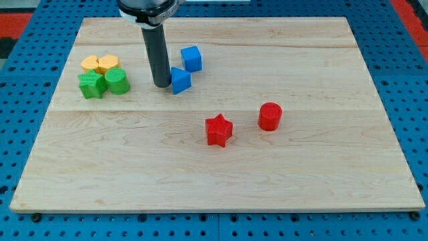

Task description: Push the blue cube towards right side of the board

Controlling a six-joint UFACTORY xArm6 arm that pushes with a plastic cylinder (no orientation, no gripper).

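Note:
The blue cube [192, 58] sits on the wooden board [214, 167] in the upper middle. A second blue block [180, 80], wedge-like in shape, lies just below and left of it. My tip [161, 84] rests on the board directly left of the wedge-like blue block, touching or nearly touching it, and below-left of the blue cube. The dark rod rises from the tip toward the view's top.
A red star [218, 130] and a red cylinder [270, 116] lie right of centre. At the upper left a cluster holds two yellow blocks [99, 63], a green star [91, 85] and a green cylinder [117, 81].

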